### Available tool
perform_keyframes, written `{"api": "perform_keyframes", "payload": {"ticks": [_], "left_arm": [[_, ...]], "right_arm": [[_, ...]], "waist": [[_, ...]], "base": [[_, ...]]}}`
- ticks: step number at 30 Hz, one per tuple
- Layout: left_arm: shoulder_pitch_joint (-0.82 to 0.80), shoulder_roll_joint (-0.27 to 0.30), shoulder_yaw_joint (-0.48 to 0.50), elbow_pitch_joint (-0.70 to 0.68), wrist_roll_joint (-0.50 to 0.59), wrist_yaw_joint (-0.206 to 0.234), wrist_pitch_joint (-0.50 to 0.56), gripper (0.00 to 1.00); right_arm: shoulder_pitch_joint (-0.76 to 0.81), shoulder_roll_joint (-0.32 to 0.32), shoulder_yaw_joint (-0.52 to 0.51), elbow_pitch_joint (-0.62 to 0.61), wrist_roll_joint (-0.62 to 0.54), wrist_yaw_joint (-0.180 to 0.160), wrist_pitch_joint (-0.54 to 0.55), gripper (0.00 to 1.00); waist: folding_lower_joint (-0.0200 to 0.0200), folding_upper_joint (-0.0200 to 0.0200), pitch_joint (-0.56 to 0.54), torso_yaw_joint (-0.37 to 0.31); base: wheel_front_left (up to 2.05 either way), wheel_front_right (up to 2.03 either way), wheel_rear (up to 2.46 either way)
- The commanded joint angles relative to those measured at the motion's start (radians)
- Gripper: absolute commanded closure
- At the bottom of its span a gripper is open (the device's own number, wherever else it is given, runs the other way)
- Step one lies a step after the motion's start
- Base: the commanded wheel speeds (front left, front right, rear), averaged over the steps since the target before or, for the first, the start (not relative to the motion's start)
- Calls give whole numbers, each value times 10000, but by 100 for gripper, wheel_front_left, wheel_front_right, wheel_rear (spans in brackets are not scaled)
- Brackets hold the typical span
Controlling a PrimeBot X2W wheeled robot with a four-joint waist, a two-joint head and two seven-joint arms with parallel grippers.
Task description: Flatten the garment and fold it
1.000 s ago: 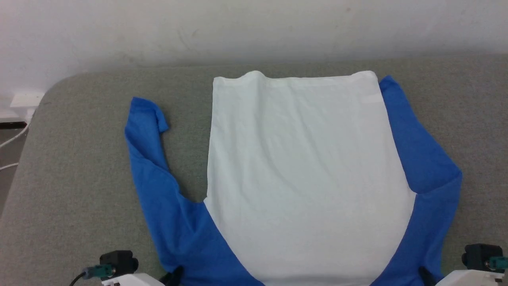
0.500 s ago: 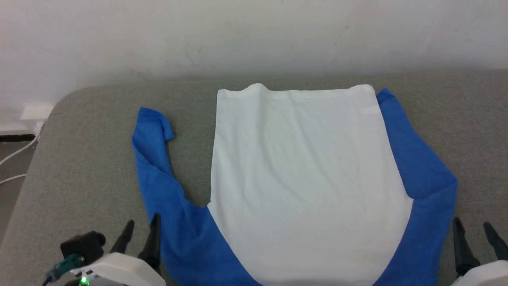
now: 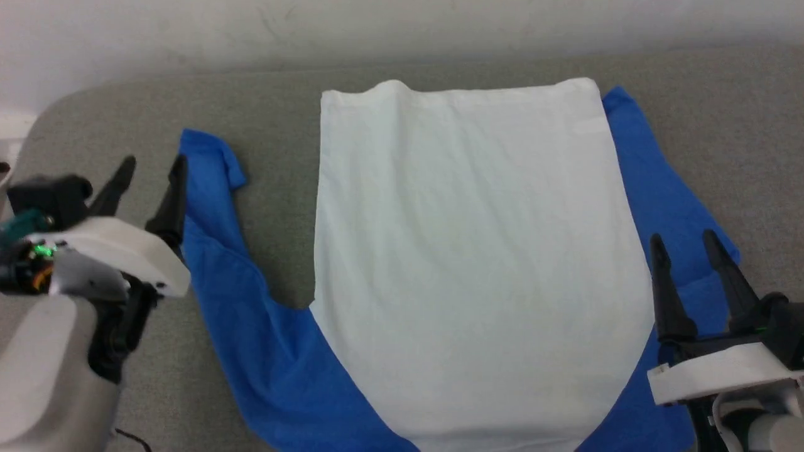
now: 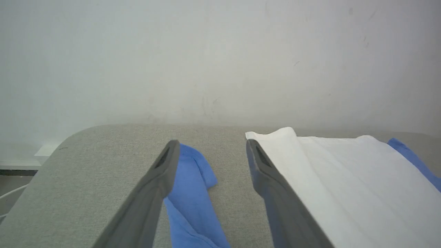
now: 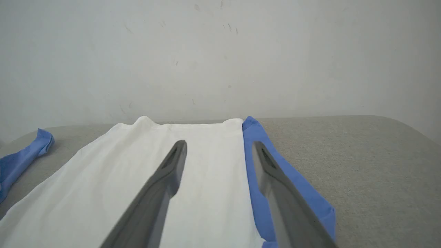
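The shirt lies flat on the grey table, with its white body in the middle and a blue sleeve on each side. My left pincer is open and holds nothing. It sits just beside the left sleeve, near the far end. My right pincer is open and empty too, over the bend in the right sleeve. I think the white part is smooth enough now, so the sleeves come next. To do it well, I would pinch each sleeve near its end, taking only the blue cloth. Then I would lift it just a little and lay it across the white body. I would go slow, so the body does not slide or bunch up. The tip of the left sleeve is curled over, so I should smooth it out first. Some things I cannot see. The neck end of the shirt is cut off at the bottom of the head view. I cannot tell if the right sleeve tucks under the white edge. My pincer tips do not touch the cloth.
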Motion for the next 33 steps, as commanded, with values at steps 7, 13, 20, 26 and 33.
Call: {"api": "perform_keyframes", "payload": {"ticks": [7, 13, 20, 26, 33], "left_arm": [[-2968, 1290, 452, 1386, -493, -450, 2064, 0], [-4106, 1853, 577, 2076, -882, -170, 3893, 0], [-4348, 2208, 690, 2400, -1092, 871, 5638, 0], [-3965, 2296, 755, 2161, -1205, 1933, 6814, 0], [-3428, 2373, 750, 1370, -1321, 2395, 7429, 100]], "right_arm": [[-1145, -13, 719, -651, 201, -9, 18, 0], [-1677, -13, 1040, -628, 388, -9, -325, 0], [-1887, -13, 1176, -534, 544, -9, -608, 0], [-1948, -13, 1235, -464, 642, -9, -730, 0], [-1957, -12, 1178, -326, 653, -9, -735, 0]], "waist": [[-1, -1, 2458, -1189], [-1, -1, 3275, -1692], [-1, -1, 3772, -2002], [-1, -1, 3914, -2056], [-1, -1, 3605, -1841]], "base": [[0, 0, 0], [0, 0, 0], [0, 0, 0], [0, 0, 0], [0, 0, 0]]}}
